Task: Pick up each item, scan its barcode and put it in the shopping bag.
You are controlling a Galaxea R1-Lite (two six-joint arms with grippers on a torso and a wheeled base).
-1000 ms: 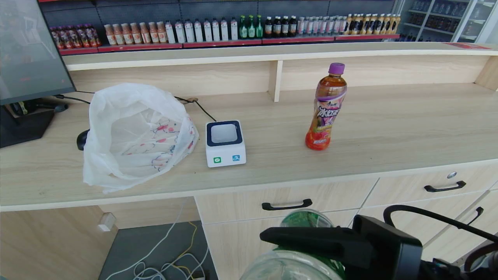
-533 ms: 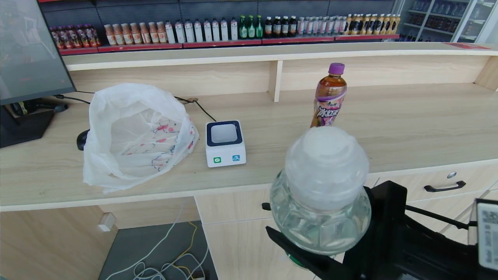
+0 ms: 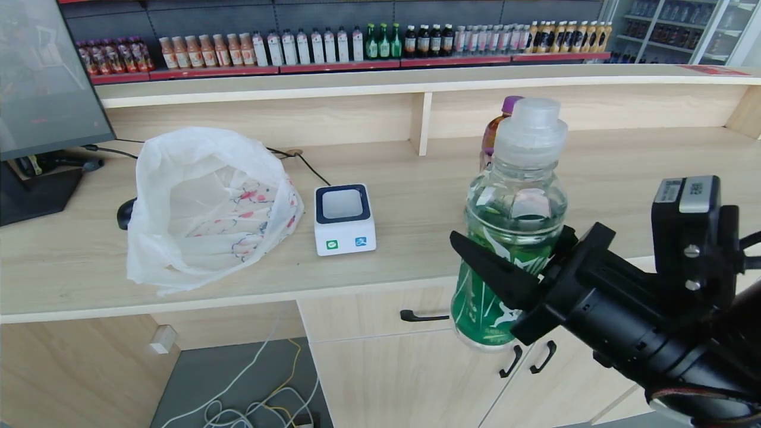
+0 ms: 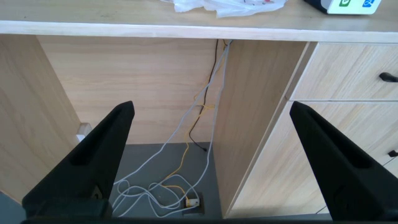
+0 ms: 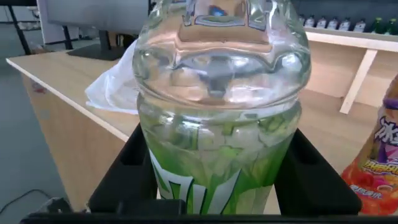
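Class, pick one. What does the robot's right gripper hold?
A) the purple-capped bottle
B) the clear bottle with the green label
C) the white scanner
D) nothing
B: the right gripper is closed around the bottle with the green label, gripping it at the label.

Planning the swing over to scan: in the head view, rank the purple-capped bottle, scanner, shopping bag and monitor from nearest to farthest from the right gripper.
From the right gripper, holding the green bottle:
1. purple-capped bottle, just beyond it on the counter
2. scanner, to the left
3. shopping bag, further left
4. monitor, far left
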